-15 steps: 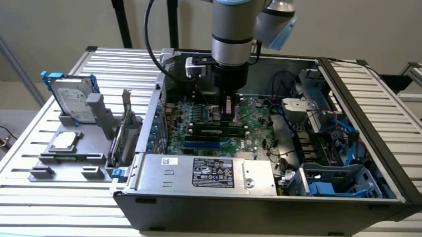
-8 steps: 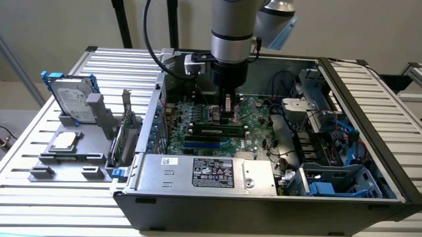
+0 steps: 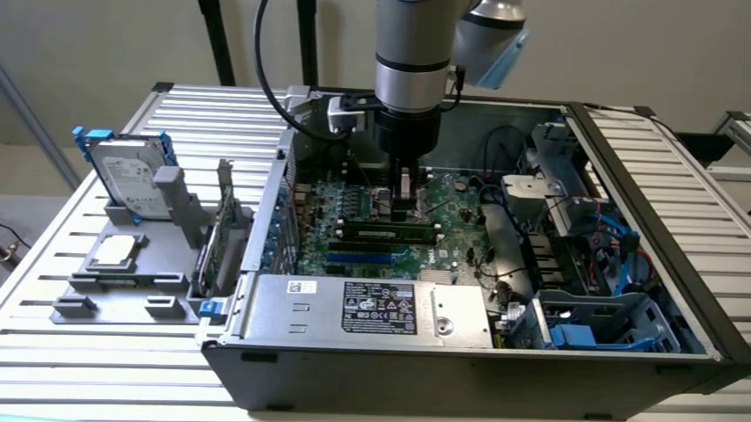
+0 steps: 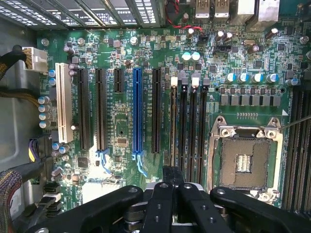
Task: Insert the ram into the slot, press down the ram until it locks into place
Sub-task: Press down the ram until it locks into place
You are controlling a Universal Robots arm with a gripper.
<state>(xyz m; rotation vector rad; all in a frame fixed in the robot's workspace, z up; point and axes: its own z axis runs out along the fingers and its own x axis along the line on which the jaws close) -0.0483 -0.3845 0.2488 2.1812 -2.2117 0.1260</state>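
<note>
Open case (image 3: 352,374) on the desk (image 3: 105,374), with the arm reaching down into it. The ram (image 3: 378,234) stands on edge in the slot (image 3: 338,236) on the motherboard (image 3: 452,198), about mid-board and just behind a blue socket as the exterior view shows it. From the wrist you see the ram (image 4: 173,121) edge-on as a thin line running between the slot's pale end clips (image 4: 174,80). The end effector (image 3: 405,207) hangs directly over the ram's length. In the wrist view its fingers (image 4: 165,184) are brought together, clenched with no gap and nothing held between them, and their tips sit above the ram's top edge. You cannot tell from here whether the tips touch that edge, nor whether the clips have closed. Judge the ram as light, thin and stiff along its length, yet brittle. It will likely tolerate a load straight down through its top edge but not twisting or sideways bending. Its chips and contacts are best left untouched, so take hold of it only by the bare top edge or the short ends. Press where the board backs the slot, since an off-centre push could seat one end and leave the other raised.
</note>
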